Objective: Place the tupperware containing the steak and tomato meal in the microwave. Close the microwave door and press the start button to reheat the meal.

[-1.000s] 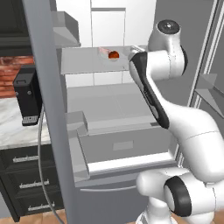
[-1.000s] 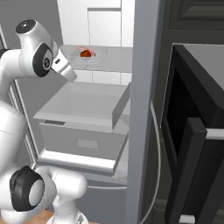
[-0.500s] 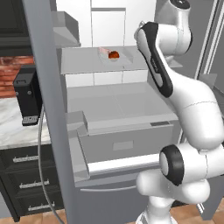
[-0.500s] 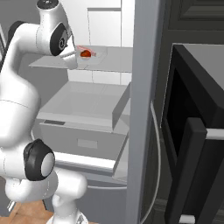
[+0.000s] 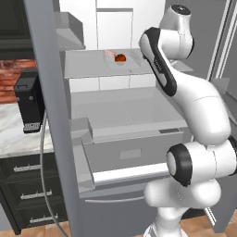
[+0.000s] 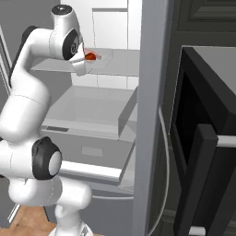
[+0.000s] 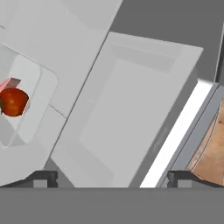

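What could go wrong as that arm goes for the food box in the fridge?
The tupperware sits far back on the fridge shelf, and the open gripper points down at the pulled-out drawer instead, so it may reach in badly aimed and push the box deeper. The drawer juts out below and the arm could bump it. The microwave door stands open close by, awkward for carrying.

Clear tupperware (image 5: 121, 58), red tomato (image 7: 14, 101), black microwave (image 6: 203, 138).

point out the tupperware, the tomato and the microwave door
tupperware (image 7: 41, 94): hand view, on its clear right-hand wall.
tomato (image 5: 120, 58): left base view, on the middle of the red piece.
microwave door (image 6: 205, 184): right base view, on the black frame of the open door.
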Robot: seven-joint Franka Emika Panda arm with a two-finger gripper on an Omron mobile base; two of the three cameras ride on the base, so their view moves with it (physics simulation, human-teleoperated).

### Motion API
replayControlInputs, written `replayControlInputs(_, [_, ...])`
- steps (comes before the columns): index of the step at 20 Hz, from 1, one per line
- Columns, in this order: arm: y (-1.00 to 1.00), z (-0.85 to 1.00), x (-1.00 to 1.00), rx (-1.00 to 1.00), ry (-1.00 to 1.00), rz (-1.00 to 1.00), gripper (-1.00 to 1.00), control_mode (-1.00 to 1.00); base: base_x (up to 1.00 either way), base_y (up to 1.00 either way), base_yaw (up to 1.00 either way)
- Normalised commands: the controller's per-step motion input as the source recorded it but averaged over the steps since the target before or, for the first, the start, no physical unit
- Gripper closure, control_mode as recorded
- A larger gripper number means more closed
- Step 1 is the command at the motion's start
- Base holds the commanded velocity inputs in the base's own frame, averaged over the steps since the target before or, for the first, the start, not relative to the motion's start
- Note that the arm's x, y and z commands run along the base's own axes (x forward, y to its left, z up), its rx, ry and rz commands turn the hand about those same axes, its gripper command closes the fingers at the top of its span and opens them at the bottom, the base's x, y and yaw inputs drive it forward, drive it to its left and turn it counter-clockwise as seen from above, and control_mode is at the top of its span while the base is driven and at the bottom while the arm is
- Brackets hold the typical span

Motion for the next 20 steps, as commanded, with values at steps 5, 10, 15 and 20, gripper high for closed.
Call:
replayControlInputs(5, [0.0,-0.28,0.67,0.0,0.0,-0.07,-1.0,-1.0,0.0,0.0,0.0])
replayControlInputs(10, [0.01,-0.19,0.55,0.0,0.0,-0.09,-1.0,-1.0,0.0,0.0,0.0])
replayControlInputs(15, [0.03,-0.21,0.41,0.0,0.0,-0.1,-1.0,-1.0,0.0,0.0,0.0])
replayControlInputs(20, [0.02,-0.14,0.35,0.0,0.0,-0.09,-1.0,-1.0,0.0,0.0,0.0])
